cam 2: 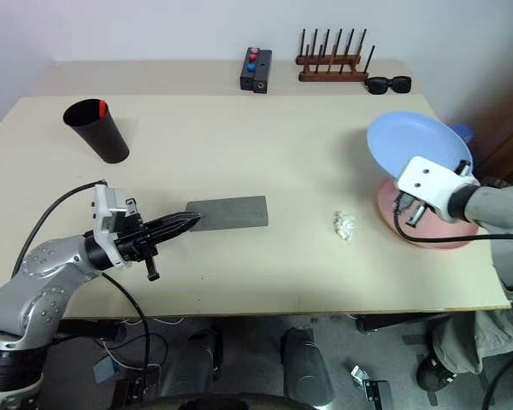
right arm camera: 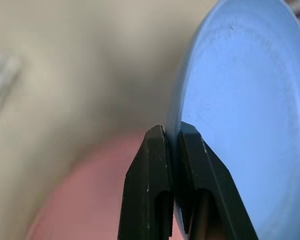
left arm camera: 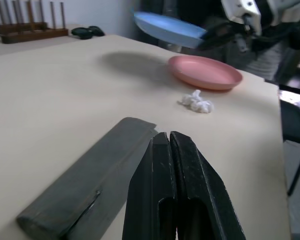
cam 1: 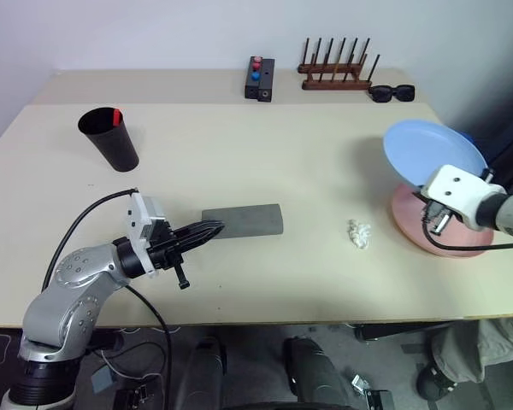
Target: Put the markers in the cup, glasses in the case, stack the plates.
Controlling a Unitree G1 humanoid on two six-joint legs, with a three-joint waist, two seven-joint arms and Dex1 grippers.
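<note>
At the table's right edge my right gripper (right arm camera: 172, 131) is shut on the rim of the light blue plate (cam 1: 432, 149), holding it tilted in the air above the pink plate (cam 1: 410, 224). The pink plate lies flat on the table. My left gripper (cam 1: 215, 229) is shut with nothing in it, its tips at the left end of the closed grey case (cam 1: 244, 220) in the middle. The black cup (cam 1: 109, 138) stands at the far left with a marker's red cap (cam 1: 115, 115) showing at its rim. The glasses are at the back right.
A crumpled white wad (cam 1: 358, 233) lies between the case and the pink plate. At the back stand a black box with coloured buttons (cam 1: 259, 79), a wooden peg rack (cam 1: 336, 73) and chunky black sunglasses (cam 1: 392, 92).
</note>
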